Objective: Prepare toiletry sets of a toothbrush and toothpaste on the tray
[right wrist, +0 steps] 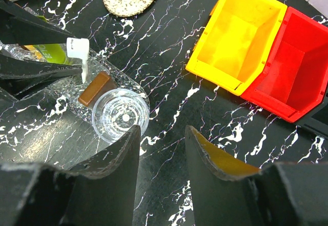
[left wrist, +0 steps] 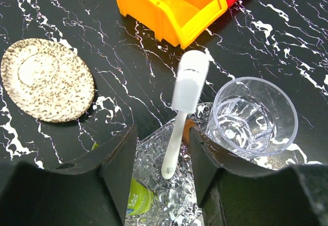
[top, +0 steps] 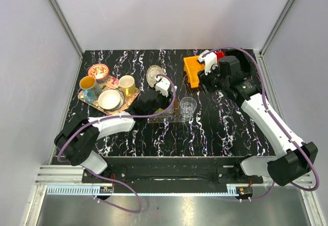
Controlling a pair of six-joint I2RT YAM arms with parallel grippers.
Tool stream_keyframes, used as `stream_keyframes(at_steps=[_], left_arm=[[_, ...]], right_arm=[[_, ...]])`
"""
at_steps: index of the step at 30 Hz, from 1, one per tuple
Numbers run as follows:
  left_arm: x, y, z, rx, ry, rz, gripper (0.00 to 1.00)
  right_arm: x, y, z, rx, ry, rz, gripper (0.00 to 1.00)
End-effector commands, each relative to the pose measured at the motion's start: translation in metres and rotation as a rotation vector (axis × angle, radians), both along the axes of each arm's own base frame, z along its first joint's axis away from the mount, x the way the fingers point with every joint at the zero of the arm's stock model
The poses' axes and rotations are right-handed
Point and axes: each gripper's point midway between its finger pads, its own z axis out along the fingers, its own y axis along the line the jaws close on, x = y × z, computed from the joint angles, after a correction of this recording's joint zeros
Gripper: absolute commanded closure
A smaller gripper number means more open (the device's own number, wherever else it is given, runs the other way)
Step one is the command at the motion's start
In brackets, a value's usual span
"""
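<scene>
On the tray (left wrist: 151,158), a clear glass (left wrist: 254,116) crowds the brown block, perhaps touching.

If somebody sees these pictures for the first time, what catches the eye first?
The yellow bin and red bin, side by side near the far edge of the black table, stand out most. Next comes the white toothbrush between the fingers of the open left gripper, its thin end on the clear tray beside a glass.
</scene>
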Motion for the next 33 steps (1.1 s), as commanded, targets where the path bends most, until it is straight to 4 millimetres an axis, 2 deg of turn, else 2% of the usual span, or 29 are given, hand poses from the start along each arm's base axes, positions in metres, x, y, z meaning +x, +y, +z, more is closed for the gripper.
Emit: stream_keyframes(at_steps=[1, 9, 16, 25, 33], left_arm=[[0.005, -0.009, 0.024, -0.043, -0.05, -0.015, 0.5], [0.003, -0.008, 0.026, -0.041, -0.053, -0.019, 0.5], [0.0, -0.008, 0.039, -0.057, -0.075, -0.035, 0.49], [-0.007, -0.007, 0.044, -0.055, -0.076, -0.057, 0.47], [-0.015, -0.005, 0.056, -0.065, -0.092, -0.078, 0.45]], right_arm=[[0.002, -0.001, 0.014, 0.021, -0.049, 0.004, 0.54], [0.003, -0.001, 0.014, 0.021, -0.047, 0.002, 0.54], [0.004, -0.001, 0.014, 0.019, -0.046, 0.001, 0.54], [0.006, 0.0, 0.012, 0.016, -0.041, 0.003, 0.54], [0.006, -0.001, 0.013, 0.013, -0.043, 0.0, 0.54]])
